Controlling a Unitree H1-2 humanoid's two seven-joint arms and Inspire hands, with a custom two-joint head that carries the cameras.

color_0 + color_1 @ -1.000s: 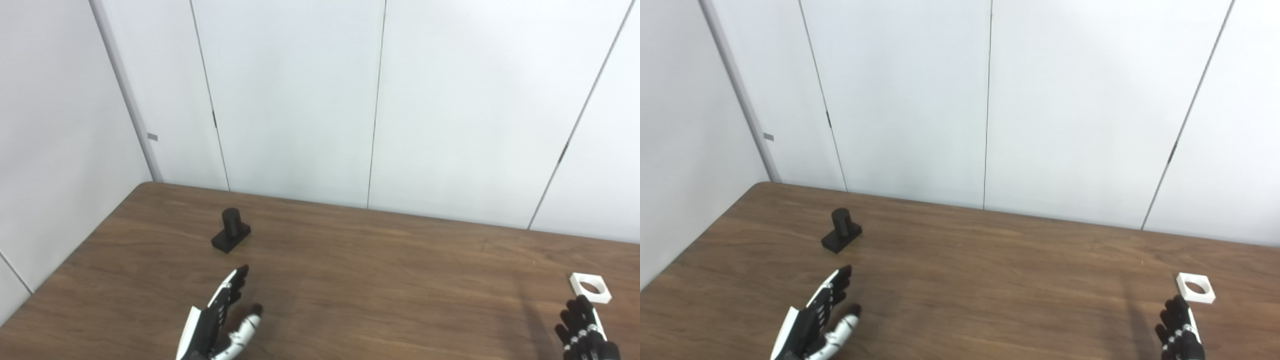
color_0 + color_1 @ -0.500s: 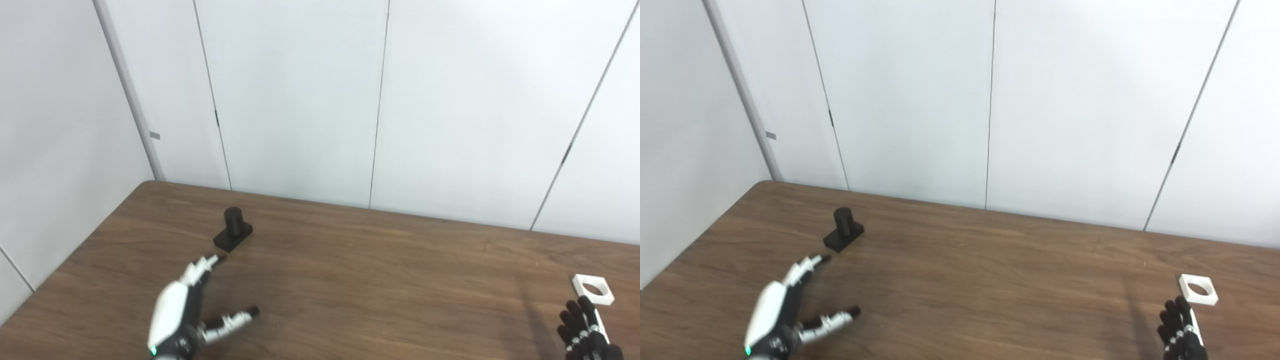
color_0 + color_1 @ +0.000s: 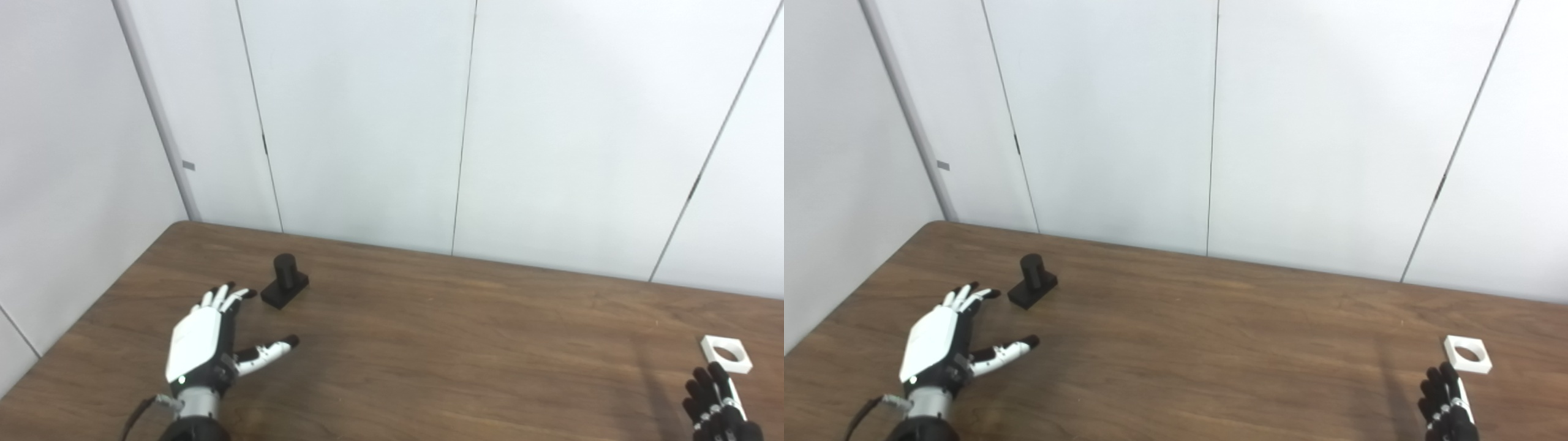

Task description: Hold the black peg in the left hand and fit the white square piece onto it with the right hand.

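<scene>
The black peg point(image 3: 285, 282), a short cylinder upright on a flat black base, stands on the brown table point(image 3: 429, 331) at the left rear. My left hand point(image 3: 208, 343) is open, back up, fingers spread, just left of and in front of the peg without touching it. The white square piece point(image 3: 726, 354) with a round hole lies flat near the table's right edge. My right hand point(image 3: 719, 410) is at the bottom right corner, just in front of the white piece, fingers pointing up and apart, holding nothing.
White wall panels point(image 3: 465, 122) rise directly behind the table's far edge and along its left side. The table's rounded rear left corner point(image 3: 177, 226) lies behind the peg.
My left hand has moved forward and left, turned back-up and spread, reaching beside the peg. The right hand, the peg and the white piece have stayed put.
</scene>
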